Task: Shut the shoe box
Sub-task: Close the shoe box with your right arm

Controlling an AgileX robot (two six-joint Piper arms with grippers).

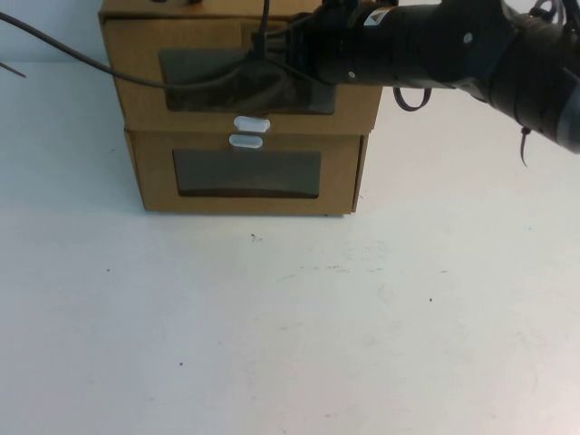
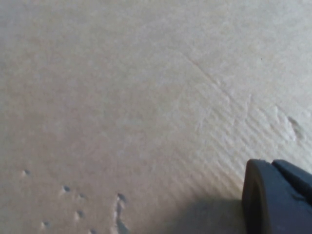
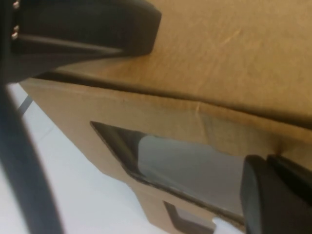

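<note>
The shoe box (image 1: 240, 68) is the upper of two stacked brown cardboard drawers, with a clear window and a white pull tab (image 1: 251, 123) below it. My right arm reaches in from the right, and my right gripper (image 1: 292, 53) is against the top right of the box's front panel. The right wrist view shows the box's top, its window (image 3: 190, 165) and two dark fingertips (image 3: 273, 200), closed together, with nothing held. My left gripper (image 2: 232, 214) hovers close over plain cardboard (image 2: 122, 97). Two closed fingertips show there, with nothing against them. How far out the drawer stands is unclear.
A second brown drawer (image 1: 246, 172), its white tab (image 1: 246, 140) above its window, sits under the shoe box. A black cable (image 1: 72, 56) runs in from the left across the upper front. A dark arm part (image 3: 83, 24) rests over the box top. White table (image 1: 290, 326) lies in front.
</note>
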